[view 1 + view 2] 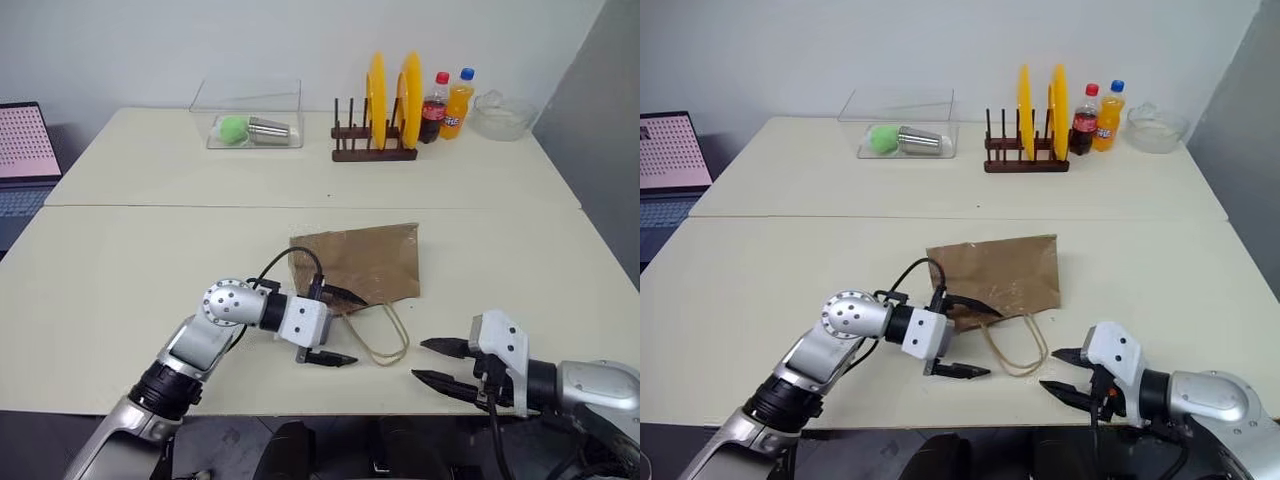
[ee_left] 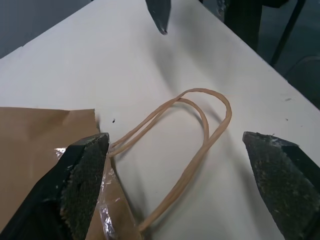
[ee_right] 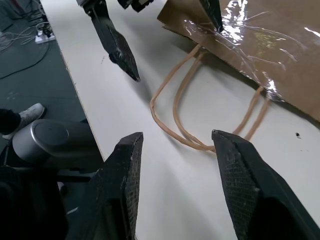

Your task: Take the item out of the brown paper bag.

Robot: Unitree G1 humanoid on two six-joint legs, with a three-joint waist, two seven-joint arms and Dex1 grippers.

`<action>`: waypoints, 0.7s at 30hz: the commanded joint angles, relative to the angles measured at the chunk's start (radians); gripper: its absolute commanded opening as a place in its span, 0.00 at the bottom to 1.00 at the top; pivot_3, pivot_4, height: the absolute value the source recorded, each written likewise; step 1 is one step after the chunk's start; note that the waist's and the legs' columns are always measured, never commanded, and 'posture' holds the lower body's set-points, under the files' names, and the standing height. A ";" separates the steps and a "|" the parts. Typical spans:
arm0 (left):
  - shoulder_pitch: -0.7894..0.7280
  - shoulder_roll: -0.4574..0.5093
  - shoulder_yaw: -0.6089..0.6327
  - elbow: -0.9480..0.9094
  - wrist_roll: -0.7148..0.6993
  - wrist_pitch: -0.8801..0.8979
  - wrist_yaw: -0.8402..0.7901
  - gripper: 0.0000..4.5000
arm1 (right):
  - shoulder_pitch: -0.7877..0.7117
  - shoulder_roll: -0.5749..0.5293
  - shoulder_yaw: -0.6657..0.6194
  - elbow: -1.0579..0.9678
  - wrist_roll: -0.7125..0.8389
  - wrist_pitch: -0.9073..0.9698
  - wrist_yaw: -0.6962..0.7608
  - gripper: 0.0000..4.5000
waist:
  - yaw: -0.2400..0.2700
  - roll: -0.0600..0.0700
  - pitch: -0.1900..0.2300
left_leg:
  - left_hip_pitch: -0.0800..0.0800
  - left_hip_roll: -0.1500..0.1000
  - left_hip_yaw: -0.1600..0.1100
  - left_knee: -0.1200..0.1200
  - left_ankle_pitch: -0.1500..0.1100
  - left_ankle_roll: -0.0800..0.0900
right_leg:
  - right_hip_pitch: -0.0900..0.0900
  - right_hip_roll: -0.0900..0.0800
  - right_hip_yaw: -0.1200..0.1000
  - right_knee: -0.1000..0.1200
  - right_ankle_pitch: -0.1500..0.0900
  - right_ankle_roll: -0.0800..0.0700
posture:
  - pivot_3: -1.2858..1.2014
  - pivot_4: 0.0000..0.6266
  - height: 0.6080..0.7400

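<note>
Near the front edge of the desk (image 1: 120, 250) the brown paper bag (image 1: 365, 262) lies flat and creased, its two loop handles (image 1: 388, 335) trailing toward that edge. At the bag's mouth, the left gripper (image 1: 335, 325) stands wide, one finger (image 1: 340, 294) above the paper at the mouth corner, the other (image 1: 330, 359) apart over bare desk beside the handles. Just beyond the handles from it, the right gripper (image 1: 440, 362) hangs half spread and empty, clear of the bag. Whether the item is inside the bag I cannot tell.
</note>
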 commanded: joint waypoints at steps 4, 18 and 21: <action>-0.057 -0.073 -0.035 0.085 0.046 -0.099 0.034 1.00 | 0.044 -0.010 -0.036 -0.078 0.055 0.001 -0.052 0.50 | 0.001 0.000 0.000 | 0.000 0.000 0.000 0.000 0.000 0.000 | 0.001 0.000 0.000 -0.001 0.000 0.000 | 0.52 0.24 1.00; -0.091 -0.128 -0.028 0.136 -0.001 -0.078 0.027 0.37 | 0.075 -0.060 0.006 -0.082 0.032 -0.057 -0.111 0.51 | 0.000 0.000 0.000 | 0.001 0.000 -0.001 0.001 0.000 0.000 | 0.002 0.000 -0.001 -0.001 0.000 0.000 | 0.52 0.24 1.00; -0.107 -0.130 -0.013 0.113 -0.028 -0.001 0.026 0.16 | 0.061 -0.067 0.056 -0.081 -0.004 -0.111 -0.115 0.51 | -0.001 0.000 0.000 | 0.001 0.000 -0.001 0.001 0.000 0.000 | 0.003 0.000 -0.001 -0.001 0.000 0.000 | 0.52 0.24 1.00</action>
